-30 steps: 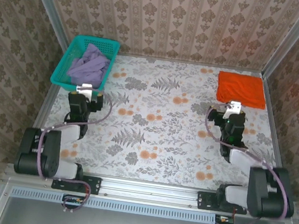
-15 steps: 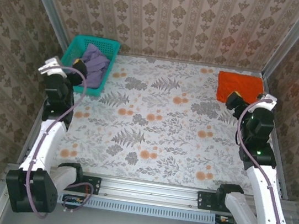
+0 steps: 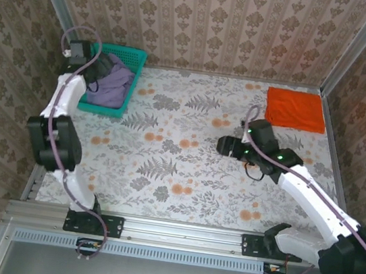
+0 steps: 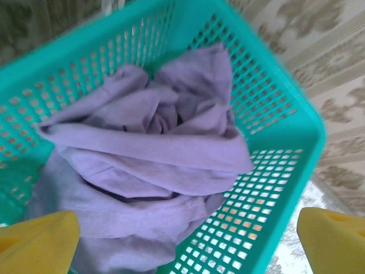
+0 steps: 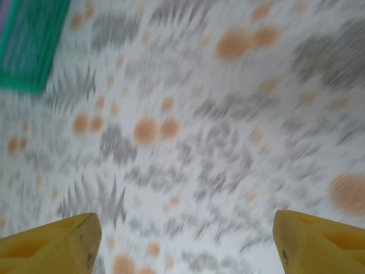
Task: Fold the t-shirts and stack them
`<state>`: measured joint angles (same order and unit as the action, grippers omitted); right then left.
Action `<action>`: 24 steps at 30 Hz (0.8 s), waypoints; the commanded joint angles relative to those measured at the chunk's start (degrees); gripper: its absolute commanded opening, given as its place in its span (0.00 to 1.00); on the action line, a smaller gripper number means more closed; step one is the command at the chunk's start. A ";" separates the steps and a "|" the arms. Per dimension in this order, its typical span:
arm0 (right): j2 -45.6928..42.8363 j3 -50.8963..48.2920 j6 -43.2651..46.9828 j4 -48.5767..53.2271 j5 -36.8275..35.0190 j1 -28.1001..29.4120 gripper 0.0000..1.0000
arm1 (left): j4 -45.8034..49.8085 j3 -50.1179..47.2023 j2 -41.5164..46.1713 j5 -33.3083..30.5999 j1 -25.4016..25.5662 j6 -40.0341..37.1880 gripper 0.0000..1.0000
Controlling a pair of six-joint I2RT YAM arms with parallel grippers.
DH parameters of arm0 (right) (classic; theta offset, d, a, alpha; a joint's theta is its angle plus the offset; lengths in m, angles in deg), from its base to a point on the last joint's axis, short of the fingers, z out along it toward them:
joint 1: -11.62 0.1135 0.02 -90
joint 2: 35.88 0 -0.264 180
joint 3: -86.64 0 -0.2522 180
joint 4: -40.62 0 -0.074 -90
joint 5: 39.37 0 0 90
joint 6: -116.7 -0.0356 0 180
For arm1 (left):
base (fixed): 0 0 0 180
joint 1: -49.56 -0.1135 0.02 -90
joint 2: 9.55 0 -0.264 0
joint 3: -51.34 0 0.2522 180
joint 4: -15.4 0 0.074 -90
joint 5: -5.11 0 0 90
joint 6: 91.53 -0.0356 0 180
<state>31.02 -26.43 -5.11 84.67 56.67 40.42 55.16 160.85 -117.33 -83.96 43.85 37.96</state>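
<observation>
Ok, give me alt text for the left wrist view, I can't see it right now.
A crumpled lavender t-shirt lies heaped in a teal mesh basket, seen from above. The left jaws stand wide open at the frame's bottom corners, holding nothing.

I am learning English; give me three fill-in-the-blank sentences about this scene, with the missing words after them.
1. The teal mesh basket holds a crumpled ___ t-shirt.
2. The folded orange t-shirt lies at the table's far ___ corner.
3. The left gripper hangs above the basket with its jaws ___.
Missing words: purple, right, open.
</observation>
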 commanded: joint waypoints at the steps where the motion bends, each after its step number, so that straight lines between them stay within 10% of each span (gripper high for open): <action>1: 3.06 2.36 -3.08 6.95 1.58 4.14 0.81 | 17.20 11.74 -8.41 5.39 -0.26 1.65 1.00; 13: 5.03 6.57 -6.57 12.08 -0.32 8.29 0.85 | 23.06 30.57 -31.63 6.31 1.98 2.04 0.98; 24: 10.26 14.85 -8.03 17.33 -1.61 8.82 0.84 | 21.65 37.70 -39.35 -0.15 -3.52 6.60 0.28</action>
<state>40.00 -15.00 -12.50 98.28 56.80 48.68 77.43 195.67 -153.22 -81.69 42.82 44.25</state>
